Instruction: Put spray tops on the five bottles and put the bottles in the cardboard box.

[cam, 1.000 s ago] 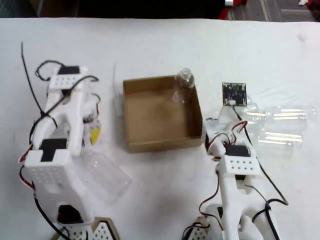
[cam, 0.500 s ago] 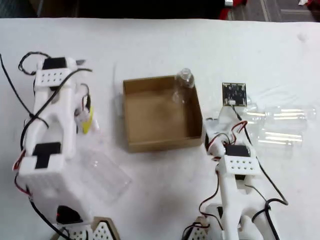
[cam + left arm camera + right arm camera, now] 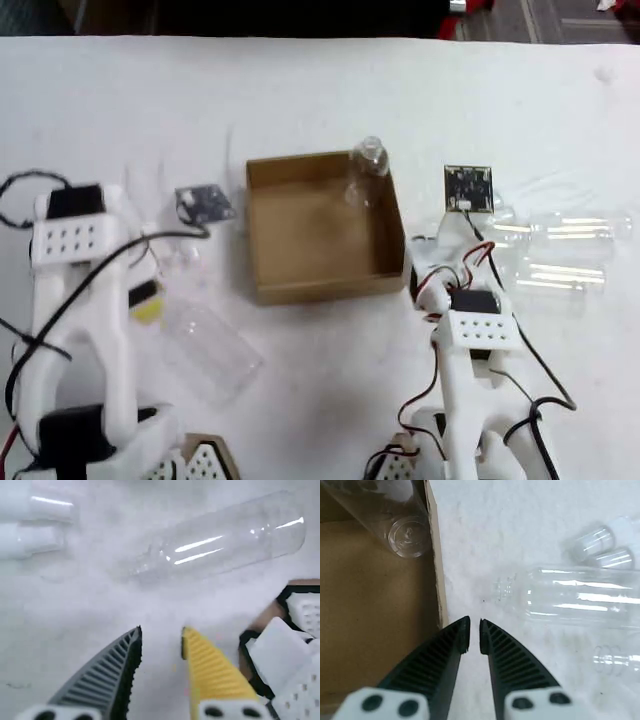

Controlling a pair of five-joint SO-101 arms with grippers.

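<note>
Box (image 3: pixel 310 235) sits at the middle of the table (image 3: pixel 320 90), between the two arms. One bottle (image 3: pixel 366 170) stands inside it, in the far right corner. Loose bottles (image 3: pixel 555 240) lie on the table to the right of the box, near the right arm. A flat bottle (image 3: pixel 205 345) lies beside the left arm. Left claw (image 3: pixel 161 645): partly open, empty, tips near the flat bottle and not touching it. Right claw (image 3: pixel 474 635): all but closed, thin gap, empty, over table just beside the box wall.
</note>
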